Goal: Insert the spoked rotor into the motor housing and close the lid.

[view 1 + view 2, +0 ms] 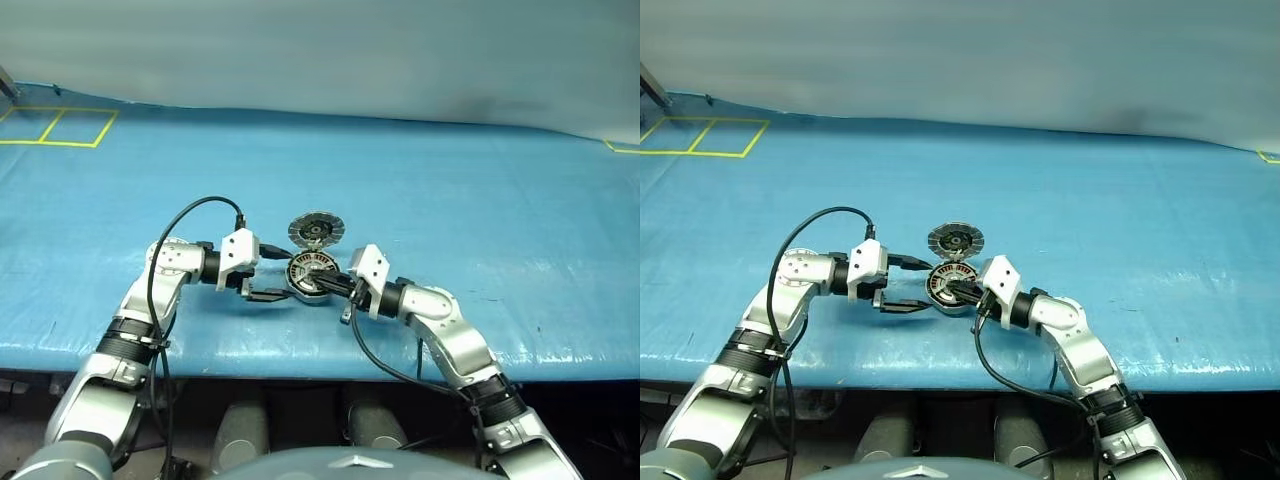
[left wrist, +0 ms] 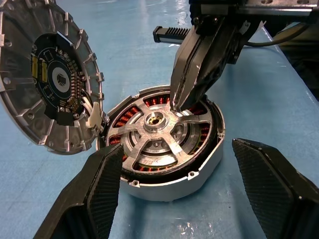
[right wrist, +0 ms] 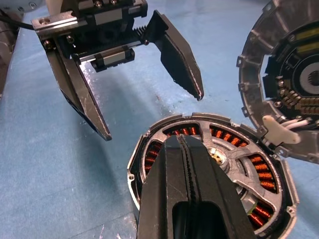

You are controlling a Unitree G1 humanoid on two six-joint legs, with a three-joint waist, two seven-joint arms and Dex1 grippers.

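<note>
Your closed right gripper (image 2: 175, 102) presses on the silver spoked rotor (image 2: 162, 137) seated among copper windings in the motor housing (image 2: 172, 181); ribbed lid (image 2: 47, 79) upright, left gripper (image 3: 149, 112) open.

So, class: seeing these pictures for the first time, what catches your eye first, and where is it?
The open motor housing on the blue table, copper windings around a silver spoked piece. Its lid stands raised at the rim. The shut right gripper presses in above the hub; the open left gripper flanks the housing.
</note>
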